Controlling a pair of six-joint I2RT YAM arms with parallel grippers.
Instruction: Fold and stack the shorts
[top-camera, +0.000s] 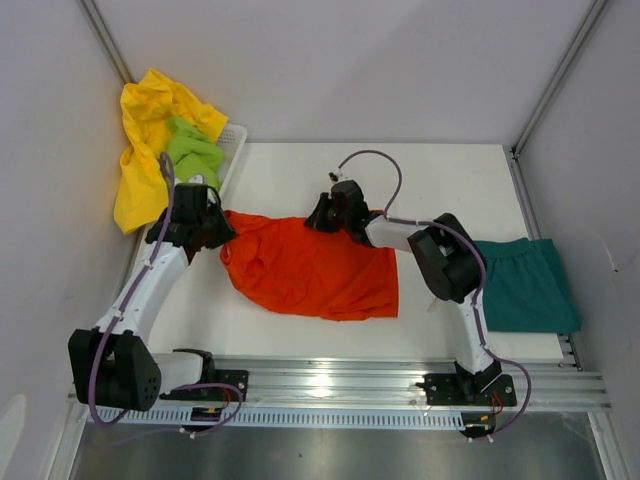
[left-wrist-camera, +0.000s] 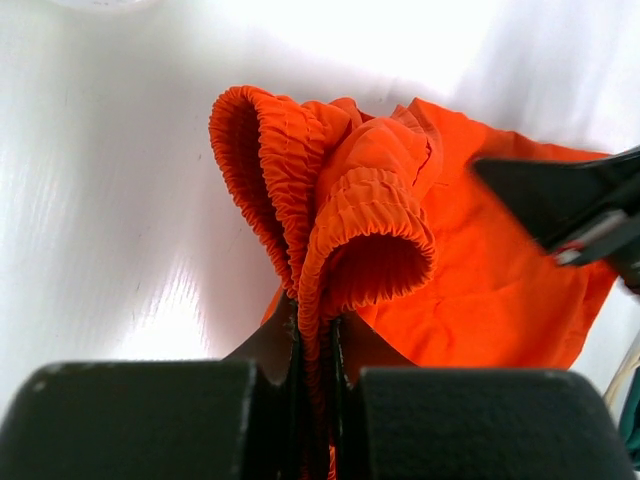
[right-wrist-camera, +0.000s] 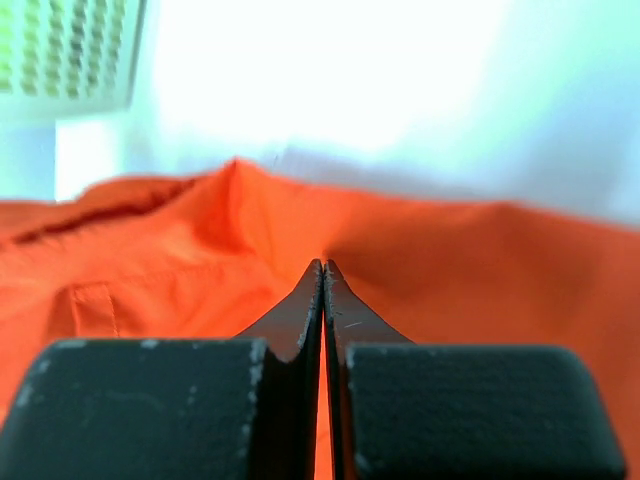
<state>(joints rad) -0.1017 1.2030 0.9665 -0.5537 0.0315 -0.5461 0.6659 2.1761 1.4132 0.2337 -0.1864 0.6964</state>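
Left gripper (left-wrist-camera: 315, 335) was seen clamped on the elastic waistband (left-wrist-camera: 370, 230) of the orange shorts (left-wrist-camera: 480, 290), with the band bunched into a loop just ahead of the fingertips. At the garment's far edge, the right gripper (right-wrist-camera: 323, 272) was pressed together, empty, just over the same cloth. A sliver of orange showed between the jaws, and the fabric lay unpinched behind the fingertips.

The orange shorts were spread, somewhat rumpled, across the middle of the white table (top-camera: 440, 180). The left gripper's hold was judged to be a way of tensioning and straightening the cloth before a fold was made.

The left arm was extended forward from its base with the elbow bent, its wrist raised at the left end of the garment, near the white basket (top-camera: 234, 140). The right arm was reached forward and then angled inward to the left, its wrist low over the far edge of the cloth.

Teal shorts (top-camera: 520, 285) lay flat at the table's right edge, apart from the orange pair. Yellow shorts (top-camera: 145, 130) and green shorts (top-camera: 192, 152) were draped over the basket, apparently waiting to be folded.
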